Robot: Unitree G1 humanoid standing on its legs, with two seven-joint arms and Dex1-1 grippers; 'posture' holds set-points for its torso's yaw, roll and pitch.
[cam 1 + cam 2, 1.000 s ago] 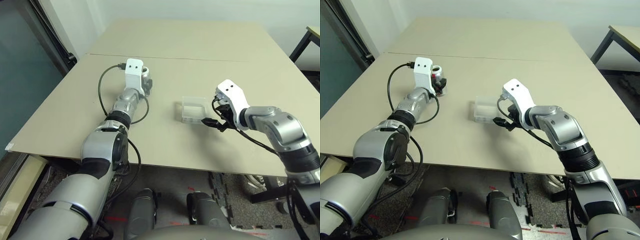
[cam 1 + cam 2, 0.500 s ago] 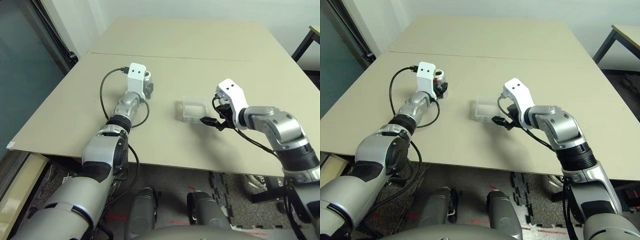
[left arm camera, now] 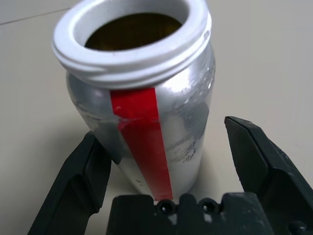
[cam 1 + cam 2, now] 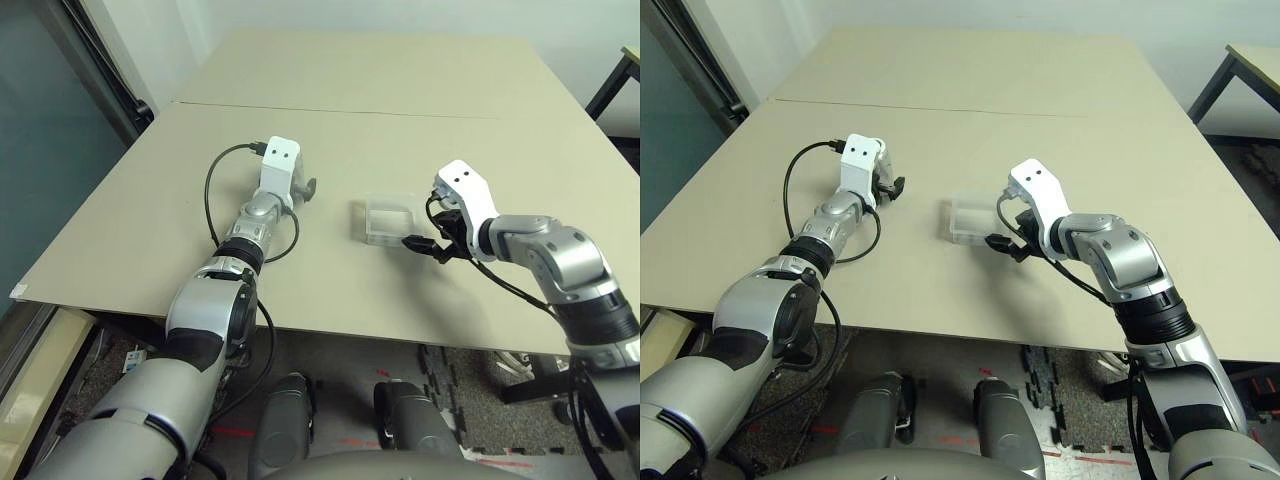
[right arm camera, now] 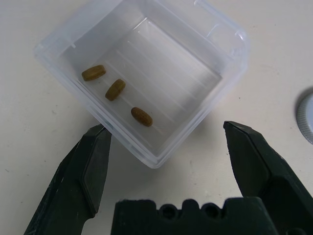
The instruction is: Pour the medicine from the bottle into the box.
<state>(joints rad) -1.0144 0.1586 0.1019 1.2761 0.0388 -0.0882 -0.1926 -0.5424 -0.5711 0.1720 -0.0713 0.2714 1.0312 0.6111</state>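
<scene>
My left pincer (image 3: 161, 128) stands wide apart, with the bottle (image 3: 188, 122) upright on the worktop (image 4: 450, 290) just ahead of its palm, between the spread fingers. The bottle's long axis runs straight up, its mouth open. One finger lies right against its side or very near, I cannot tell which; the other stands clear. The left arm is plainly the nearer one. From the box (image 5: 156, 78), the bottle lies off to my left and a little farther from my body.

My right pincer (image 5: 165, 127) is also apart, empty, just beside the box on its near right side. Three brown tablets (image 5: 142, 116) lie inside the box, and a loose grey cap (image 5: 306, 117) rests on the worktop near that pincer.

Against a second ago, my left fingers have gone from closed round the bottle to spread, and left arm and bottle sit slightly nearer my body. The right arm and the box look unmoved.

I judge the pouring done and the bottle just released. The coming move is likely to draw the left pincer straight back, keeping the closer finger from dragging or tipping the open bottle.
</scene>
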